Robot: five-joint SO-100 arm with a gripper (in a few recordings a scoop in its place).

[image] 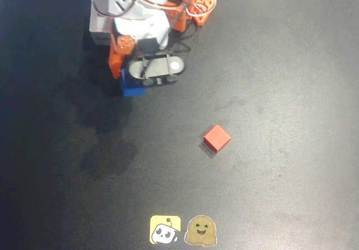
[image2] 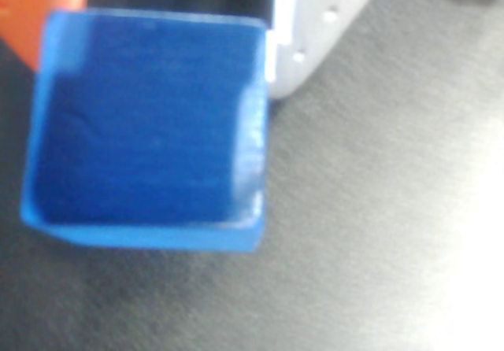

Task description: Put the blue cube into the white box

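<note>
In the overhead view the blue cube [image: 133, 87] hangs at the tip of my gripper [image: 133, 77], near the top left of the dark mat. My gripper is shut on it. The wrist view shows the blue cube [image2: 150, 123] close up, clamped between an orange finger [image2: 35, 9] at the left and a white finger [image2: 315, 28] at the right. The white box [image: 100, 27] sits just behind the gripper at the upper left, and the arm covers much of it. The cube is in front of the box, not over it.
A red cube [image: 217, 137] lies on the mat right of centre, well away from the arm. Two stickers [image: 182, 230] sit at the bottom edge. The arm's shadow falls on the mat at the left.
</note>
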